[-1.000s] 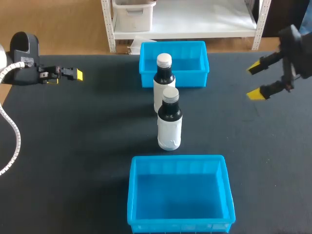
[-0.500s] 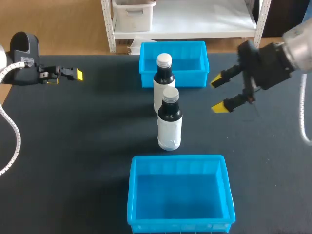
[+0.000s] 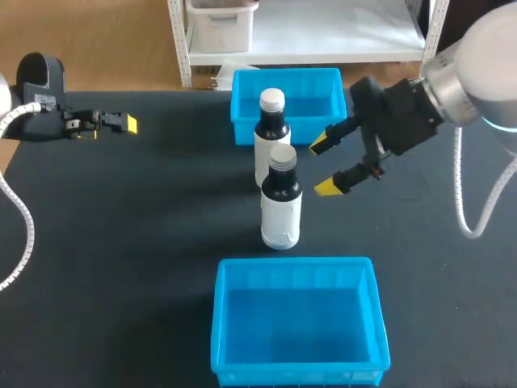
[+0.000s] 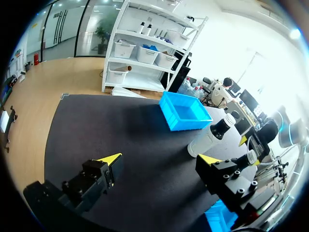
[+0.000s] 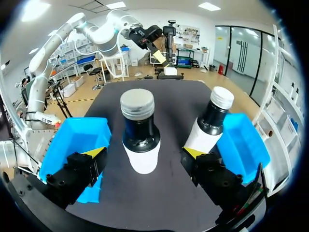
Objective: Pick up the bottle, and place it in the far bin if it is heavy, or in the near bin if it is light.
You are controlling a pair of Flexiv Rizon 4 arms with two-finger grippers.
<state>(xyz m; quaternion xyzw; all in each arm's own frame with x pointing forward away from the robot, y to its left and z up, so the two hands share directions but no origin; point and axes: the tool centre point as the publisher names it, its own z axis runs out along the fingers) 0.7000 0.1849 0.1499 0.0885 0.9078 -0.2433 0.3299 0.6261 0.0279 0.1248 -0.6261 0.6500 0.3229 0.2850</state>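
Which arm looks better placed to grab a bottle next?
Right. The right gripper, open, hangs just beside the grey-capped bottle, which sits ahead between its fingers in the wrist view. The left gripper is far off near the table edge.

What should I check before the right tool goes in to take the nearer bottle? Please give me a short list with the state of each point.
1. Right tool open: ok, fingers apart, nothing held.
2. Aim: ok, in the right wrist view the nearer bottle stands ahead, centred between the fingers.
3. Room for a finger between the nearer bottle and the farther bottle: cannot tell; a gap shows, but it looks narrow.
4. Both bottles upright: ok.
5. Near bin and far bin empty: ok.
6. Left tool out of the way: ok, open, at the left side of the table.
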